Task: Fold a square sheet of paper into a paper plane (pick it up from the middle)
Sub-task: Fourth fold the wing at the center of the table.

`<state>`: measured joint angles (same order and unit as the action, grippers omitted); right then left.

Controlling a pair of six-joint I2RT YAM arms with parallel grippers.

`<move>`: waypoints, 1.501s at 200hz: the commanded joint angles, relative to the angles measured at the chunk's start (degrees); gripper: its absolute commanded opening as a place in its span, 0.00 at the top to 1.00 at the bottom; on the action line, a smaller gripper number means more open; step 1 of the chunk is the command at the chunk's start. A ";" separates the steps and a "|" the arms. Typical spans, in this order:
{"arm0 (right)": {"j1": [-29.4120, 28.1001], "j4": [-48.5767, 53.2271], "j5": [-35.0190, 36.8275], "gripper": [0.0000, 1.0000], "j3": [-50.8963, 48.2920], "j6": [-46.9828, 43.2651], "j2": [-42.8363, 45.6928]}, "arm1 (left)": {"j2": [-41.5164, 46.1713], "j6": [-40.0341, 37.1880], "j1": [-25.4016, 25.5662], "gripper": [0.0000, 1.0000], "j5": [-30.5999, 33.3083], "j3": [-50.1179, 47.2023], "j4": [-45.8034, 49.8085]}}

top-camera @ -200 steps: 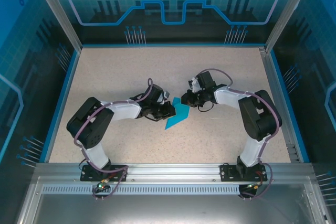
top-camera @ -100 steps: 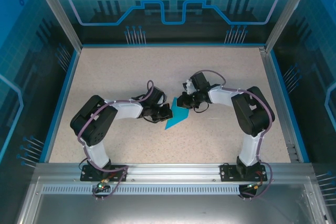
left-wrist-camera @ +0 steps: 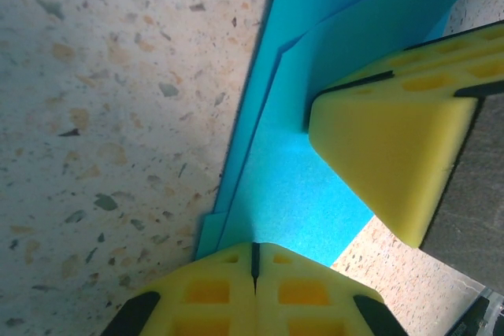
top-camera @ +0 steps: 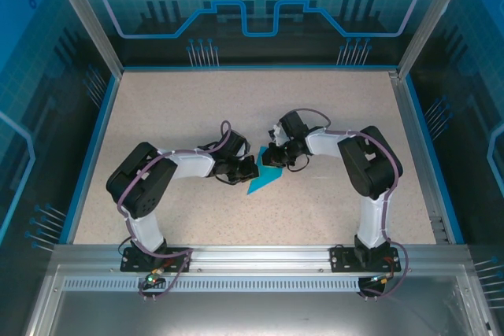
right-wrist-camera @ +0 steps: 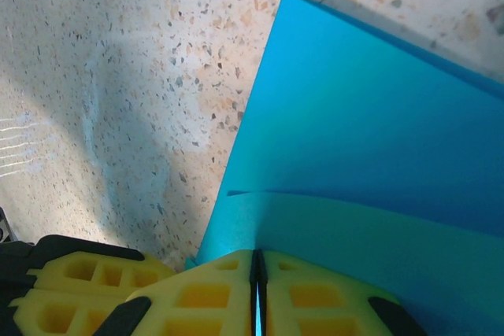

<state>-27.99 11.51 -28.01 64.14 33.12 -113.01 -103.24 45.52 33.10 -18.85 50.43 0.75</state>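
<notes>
The teal-blue sheet of paper (top-camera: 264,181) lies partly folded on the speckled table between the two arms. My left gripper (top-camera: 253,168) is shut, its yellow tips (left-wrist-camera: 254,251) resting on the paper's (left-wrist-camera: 291,171) layered near edge; no paper shows in the seam. My right gripper (top-camera: 268,156) is slightly open on a raised flap of the paper (right-wrist-camera: 370,131), with a teal sliver showing between its pads. The right gripper's yellow finger (left-wrist-camera: 390,155) presses the paper close to the left tips.
The speckled tabletop (top-camera: 181,108) is bounded by a blue rim (top-camera: 93,147) and aluminium frame posts. The two grippers sit nearly touching over the paper. A yellow finger of the left gripper (right-wrist-camera: 71,281) sits at the lower left of the right wrist view.
The right gripper has slid left along the paper toward the left gripper, its elbow swinging inward. The visible paper has narrowed. The left jaws closed the last bit.
</notes>
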 commanded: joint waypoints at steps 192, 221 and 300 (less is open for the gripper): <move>13.45 -0.41 6.50 0.91 5.03 -0.76 -3.97 | -2.49 -0.84 -0.28 1.00 2.71 -0.60 11.11; 12.84 -0.14 5.56 0.91 4.41 -1.22 1.80 | -2.30 -0.91 -0.22 1.00 2.68 -0.46 10.94; 0.57 -2.86 1.49 0.92 -5.15 2.86 7.18 | -2.32 -1.04 -0.21 1.00 2.34 -0.01 10.35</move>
<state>-25.41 9.04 -24.75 61.60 33.87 -103.55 -103.57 45.25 33.10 -18.44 51.62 3.31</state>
